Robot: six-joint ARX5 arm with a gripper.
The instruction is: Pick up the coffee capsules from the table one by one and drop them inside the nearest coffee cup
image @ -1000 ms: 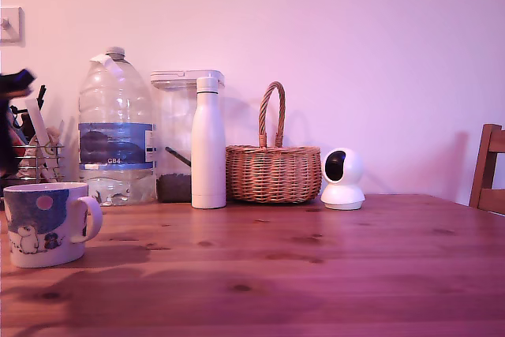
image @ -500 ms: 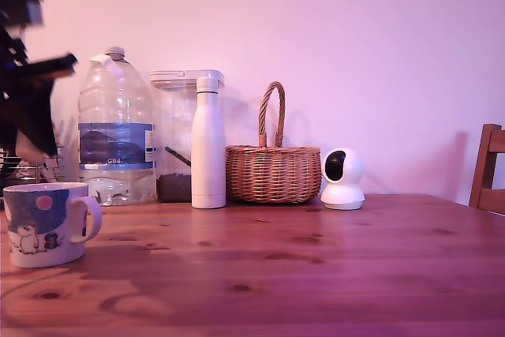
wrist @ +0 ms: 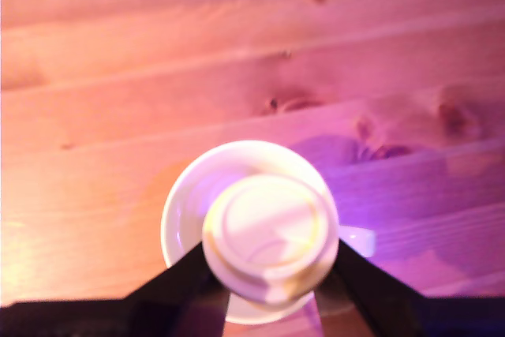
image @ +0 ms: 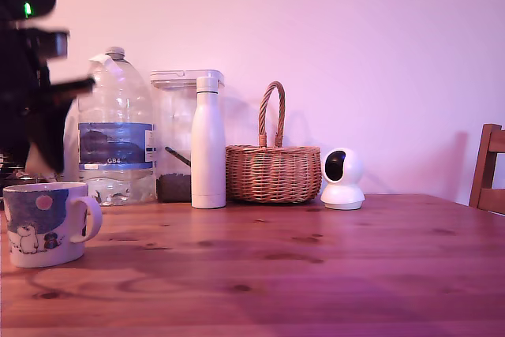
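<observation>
Wrist view showed the claw [wrist: 268, 270] clamped on a capsule [wrist: 268, 234] above the coffee cup [wrist: 185, 211]; released off-centre, it could clip the rim.

Glossy ceramic coffee cup [image: 45, 223] on a smooth, knotty wooden table [image: 316, 258]; woven wicker basket [image: 273, 171].

One cup [image: 47, 222], one capsule [wrist: 270, 236], two bottles [image: 116, 125]

Behind my reach: plain wall [image: 371, 53] glowing pink-violet; wooden chair [image: 489, 167] standing to the exterior view's right of the wicker basket [image: 273, 171], partly cut off.
</observation>
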